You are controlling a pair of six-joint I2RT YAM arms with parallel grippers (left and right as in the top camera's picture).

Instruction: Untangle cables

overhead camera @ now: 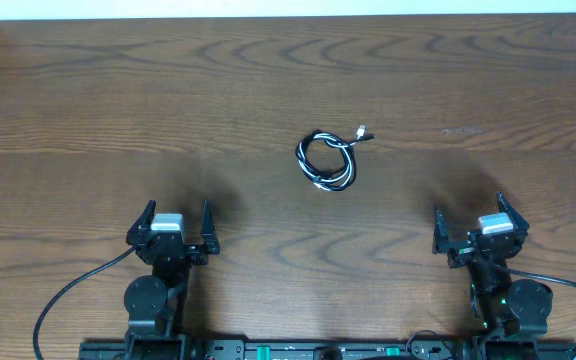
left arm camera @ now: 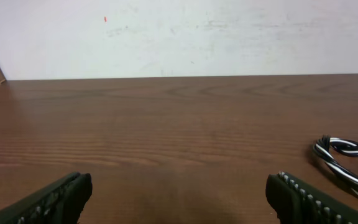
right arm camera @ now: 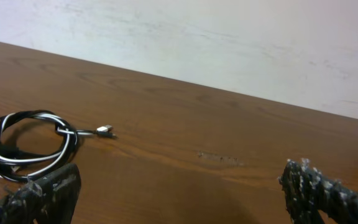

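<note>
The cables lie as one small coil of white and black wire in the middle of the table, a small plug sticking out at its upper right. The coil also shows at the right edge of the left wrist view, cables, and at the left of the right wrist view, cables, with a silver plug. My left gripper rests near the front left, open and empty. My right gripper rests near the front right, open and empty. Both are well short of the coil.
The brown wooden table stretches around the coil. A pale wall rises beyond its far edge. Thick black arm wires loop near both arm bases at the front edge.
</note>
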